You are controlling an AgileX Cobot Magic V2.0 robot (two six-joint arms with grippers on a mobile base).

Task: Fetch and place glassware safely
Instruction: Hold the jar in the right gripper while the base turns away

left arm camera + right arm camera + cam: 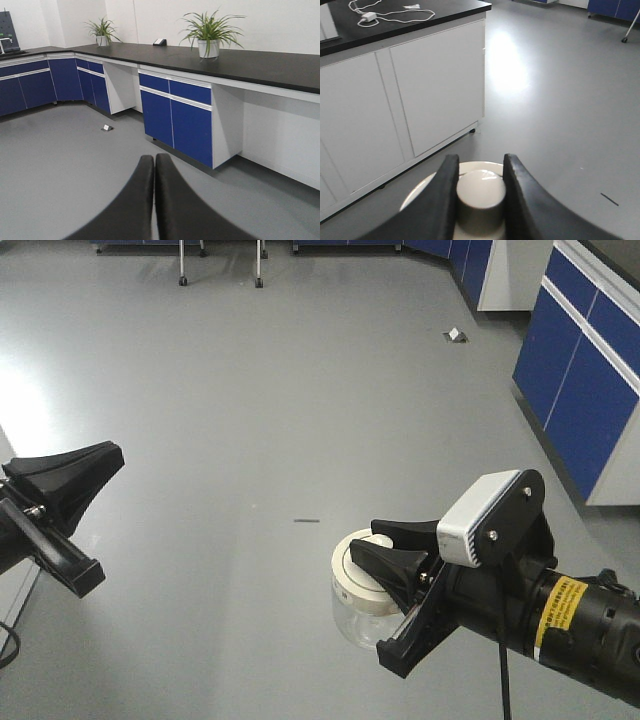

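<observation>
The right gripper is clamped on the knob of the lid, one finger pressed to each side of it. The jar hangs from that grip above the grey floor, at about 5 o'clock in the front view (its clear body looks upright under the cream lid). The left gripper sits at 9 o'clock, well apart from the jar, its two black fingers pressed together with nothing between them. Blue cabinets under a black counter stand at 2 o'clock.
</observation>
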